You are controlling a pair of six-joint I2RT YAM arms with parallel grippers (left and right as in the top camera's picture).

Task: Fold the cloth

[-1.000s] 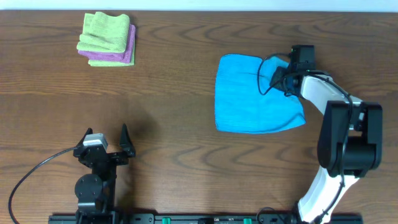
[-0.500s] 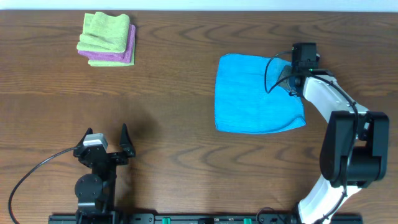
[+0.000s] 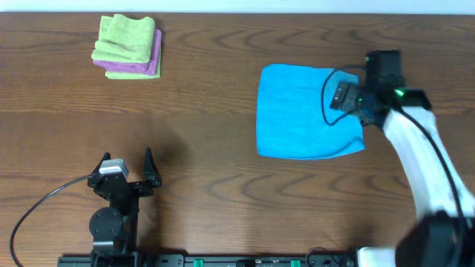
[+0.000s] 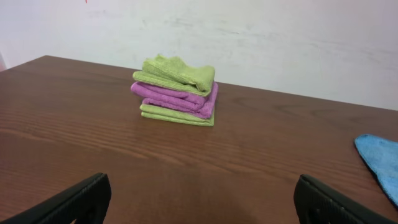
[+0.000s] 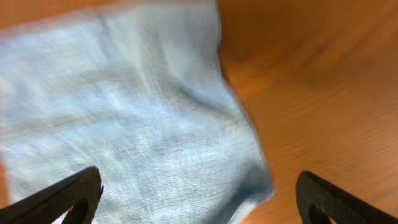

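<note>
The sky-blue cloth (image 3: 304,111) lies folded on the right half of the table, its right edge rounded. My right gripper (image 3: 341,99) hovers over the cloth's right part, open, with nothing between its fingers. The right wrist view is blurred: the cloth (image 5: 124,112) fills the left and middle, its edge runs down toward the lower right, and the right gripper (image 5: 199,200) stands wide above it. My left gripper (image 3: 128,169) rests open near the front left, far from the cloth. In the left wrist view the left gripper (image 4: 200,202) is empty, and a corner of the cloth (image 4: 380,163) shows at the right edge.
A stack of folded lime-green and purple cloths (image 3: 128,47) sits at the back left, also seen as the stack (image 4: 176,90) ahead of the left gripper. A black cable (image 3: 44,204) loops from the left arm's base. A pale wall (image 4: 249,37) backs the table.
The right gripper has opened and let go of the cloth's upper right part, which now lies flat. The right arm has shifted to the right. The left arm has not moved.
</note>
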